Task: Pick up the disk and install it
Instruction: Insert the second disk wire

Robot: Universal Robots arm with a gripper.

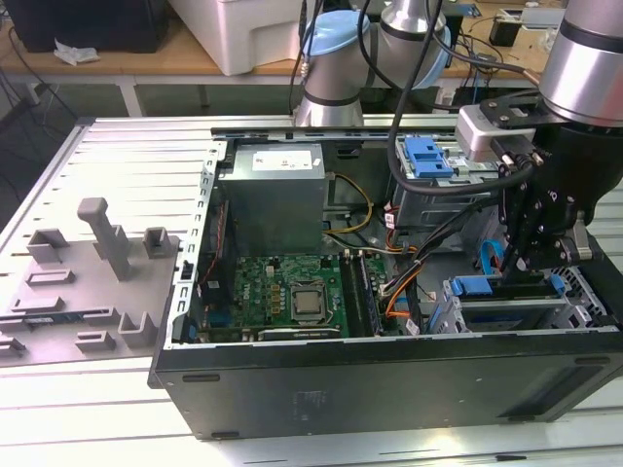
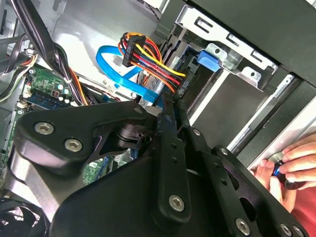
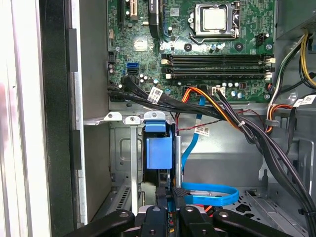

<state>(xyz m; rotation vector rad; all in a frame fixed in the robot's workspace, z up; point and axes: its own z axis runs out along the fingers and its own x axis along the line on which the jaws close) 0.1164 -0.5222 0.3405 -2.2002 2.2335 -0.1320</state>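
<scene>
You won't get any readable text here. The white label (image 1: 285, 159) on the grey power supply box (image 1: 273, 199) carries print too small to make out, same for the white cable tags (image 3: 202, 131) in the first wrist view.

A wooden workbench (image 1: 185, 58) stands behind the ribbed white table (image 1: 117, 156).

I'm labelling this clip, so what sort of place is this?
Probably a robotics lab or workshop: an open computer case lies on a slatted metal table, a robot arm reaches into it, and wooden workbenches stand behind.
</scene>
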